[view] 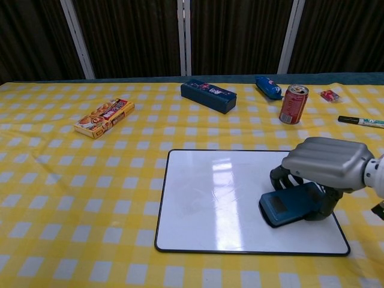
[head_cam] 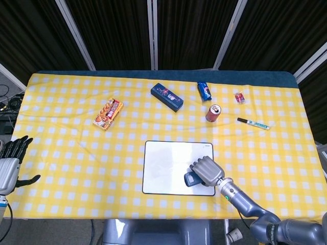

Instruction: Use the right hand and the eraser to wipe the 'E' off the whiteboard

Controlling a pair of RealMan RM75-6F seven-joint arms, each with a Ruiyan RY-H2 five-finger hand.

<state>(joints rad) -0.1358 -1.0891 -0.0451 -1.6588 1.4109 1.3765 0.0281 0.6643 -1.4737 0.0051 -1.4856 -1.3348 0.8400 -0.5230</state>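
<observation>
The whiteboard (head_cam: 168, 163) (view: 222, 198) lies flat near the table's front edge, its white surface showing no visible letter. My right hand (head_cam: 206, 170) (view: 327, 163) grips the dark blue eraser (head_cam: 191, 179) (view: 289, 204) and holds it down on the board's lower right part. My left hand (head_cam: 10, 163) hangs off the table's left edge with fingers spread, holding nothing; the chest view does not show it.
A red can (head_cam: 213, 113) (view: 293, 104), a marker (head_cam: 252, 123) (view: 360, 122), a blue box (head_cam: 167, 96) (view: 209, 95), a blue packet (head_cam: 204, 90) (view: 268, 87), a small red packet (head_cam: 239, 97) (view: 329, 95) and a snack box (head_cam: 108, 113) (view: 104, 117) lie behind the board.
</observation>
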